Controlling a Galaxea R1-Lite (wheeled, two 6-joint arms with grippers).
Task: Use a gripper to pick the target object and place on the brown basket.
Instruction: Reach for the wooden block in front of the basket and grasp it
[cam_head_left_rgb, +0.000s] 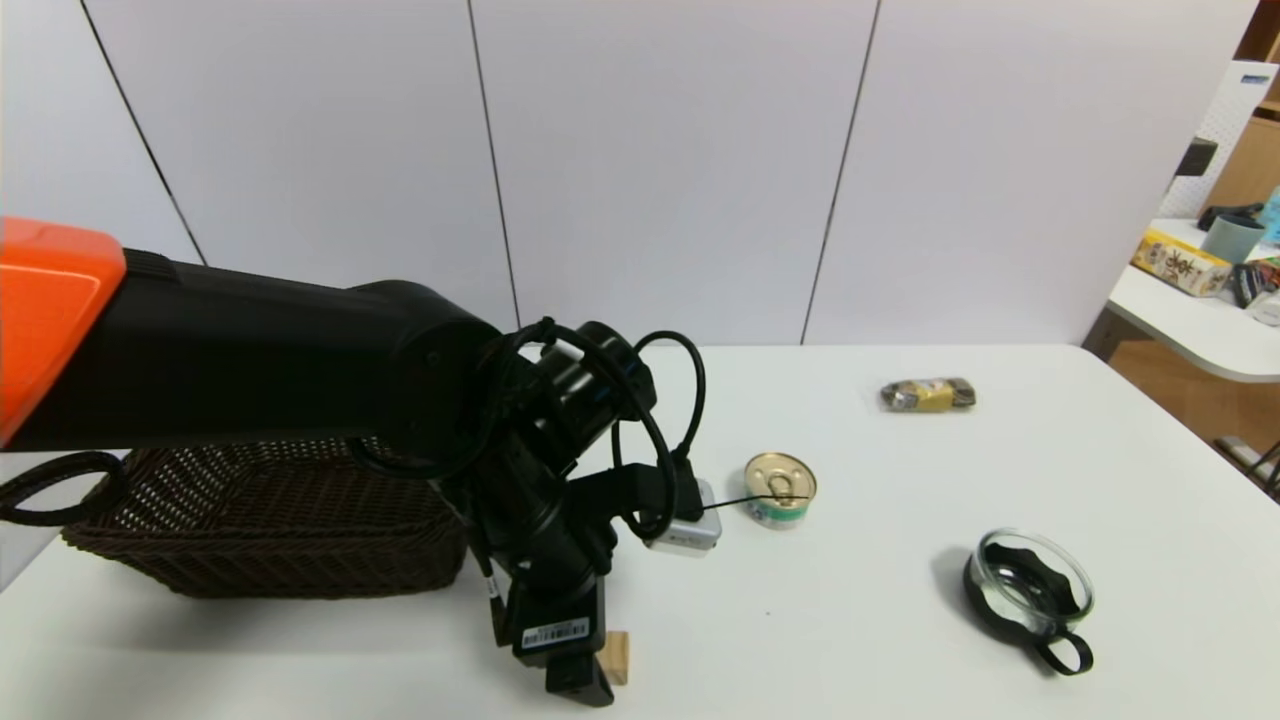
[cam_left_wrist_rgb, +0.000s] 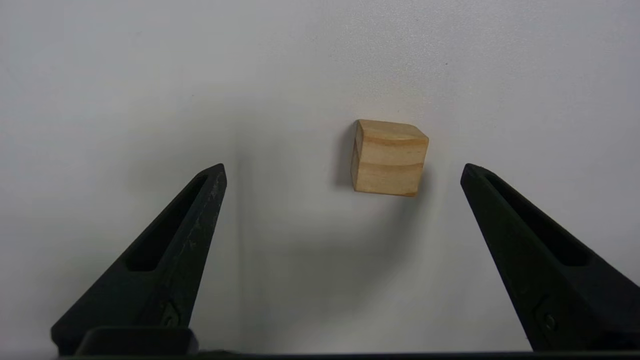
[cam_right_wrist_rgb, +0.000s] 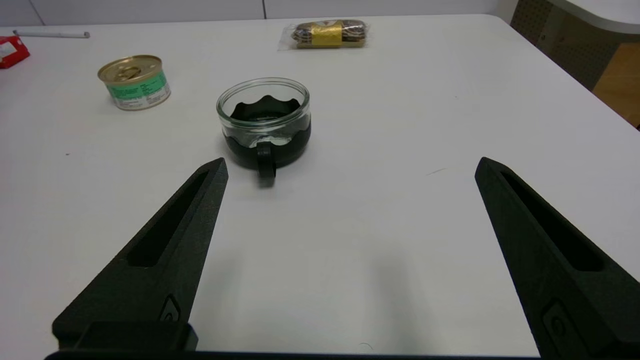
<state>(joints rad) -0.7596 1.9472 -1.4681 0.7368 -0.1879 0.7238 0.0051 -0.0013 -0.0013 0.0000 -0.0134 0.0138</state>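
Observation:
The light-tan wooden cube (cam_left_wrist_rgb: 389, 157) lies on the white table. In the head view it (cam_head_left_rgb: 616, 657) peeks out at the front edge, mostly hidden behind my left gripper (cam_head_left_rgb: 578, 680). My left gripper (cam_left_wrist_rgb: 343, 170) hangs above the cube with its fingers wide open; the cube lies between the fingertips, nearer one of them, untouched. The brown basket (cam_head_left_rgb: 250, 520) stands at the left behind the left arm. My right gripper (cam_right_wrist_rgb: 351, 165) is open and empty over bare table; it is out of the head view.
A gold-lidded tin can (cam_head_left_rgb: 780, 489) stands mid-table. A glass cup in a black holder (cam_head_left_rgb: 1033, 596) stands at the right. A wrapped snack packet (cam_head_left_rgb: 928, 394) lies farther back. A red packet (cam_right_wrist_rgb: 12, 50) shows in the right wrist view.

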